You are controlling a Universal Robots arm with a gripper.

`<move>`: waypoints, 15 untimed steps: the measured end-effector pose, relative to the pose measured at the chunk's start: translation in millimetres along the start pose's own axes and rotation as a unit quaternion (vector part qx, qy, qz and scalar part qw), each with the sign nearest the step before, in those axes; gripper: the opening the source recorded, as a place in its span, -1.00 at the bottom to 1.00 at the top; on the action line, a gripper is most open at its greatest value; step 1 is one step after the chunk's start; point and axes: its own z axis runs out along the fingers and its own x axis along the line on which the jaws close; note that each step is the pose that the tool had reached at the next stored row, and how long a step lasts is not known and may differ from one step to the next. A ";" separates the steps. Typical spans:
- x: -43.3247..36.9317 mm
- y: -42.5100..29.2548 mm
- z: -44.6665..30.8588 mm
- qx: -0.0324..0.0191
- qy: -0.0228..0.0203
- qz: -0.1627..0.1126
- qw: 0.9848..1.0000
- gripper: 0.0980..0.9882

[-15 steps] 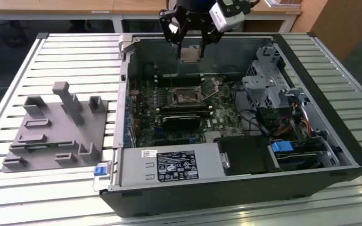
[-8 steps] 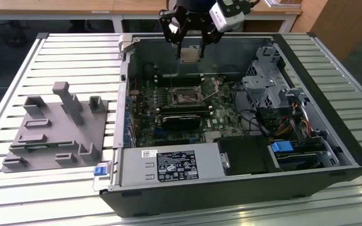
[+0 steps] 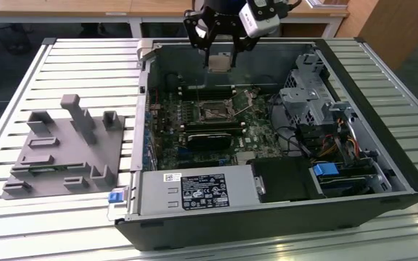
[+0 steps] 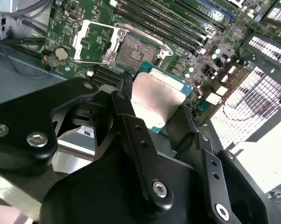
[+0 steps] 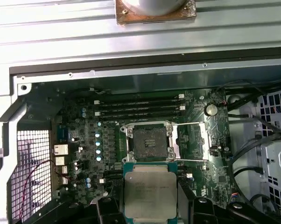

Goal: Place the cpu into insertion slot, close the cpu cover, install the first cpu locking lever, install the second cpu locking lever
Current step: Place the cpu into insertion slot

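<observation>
Tool (image 3: 221, 58) grips the cpu (image 5: 149, 192) by its edges, hovering in mid-air. Beneath it the insertion slot (image 5: 147, 142) sits empty with its cpu cover (image 5: 174, 142) swung open, so no step looks done yet.

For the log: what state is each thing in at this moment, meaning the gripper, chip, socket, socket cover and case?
gripper: fingers shut on the cpu.
cpu: held off the board, not seated.
insertion slot: empty, uncovered.
cpu cover: swung open beside the slot.
computer case: lying on its side, side panel off.
</observation>
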 end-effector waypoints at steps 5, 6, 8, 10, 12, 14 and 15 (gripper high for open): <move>0.0 0.0 0.1 -0.001 -0.002 0.025 1.000 0.00; 0.0 0.0 0.1 -0.001 -0.003 0.030 1.000 0.00; 0.0 0.0 0.2 -0.001 -0.004 0.041 0.999 0.00; 0.0 0.0 0.3 -0.001 -0.004 0.048 0.999 0.00; 0.0 0.1 0.3 -0.001 -0.005 0.058 0.998 0.00; 0.0 0.2 0.4 -0.001 -0.006 0.064 0.998 0.00; 0.0 0.2 0.4 -0.001 -0.006 0.066 0.998 0.00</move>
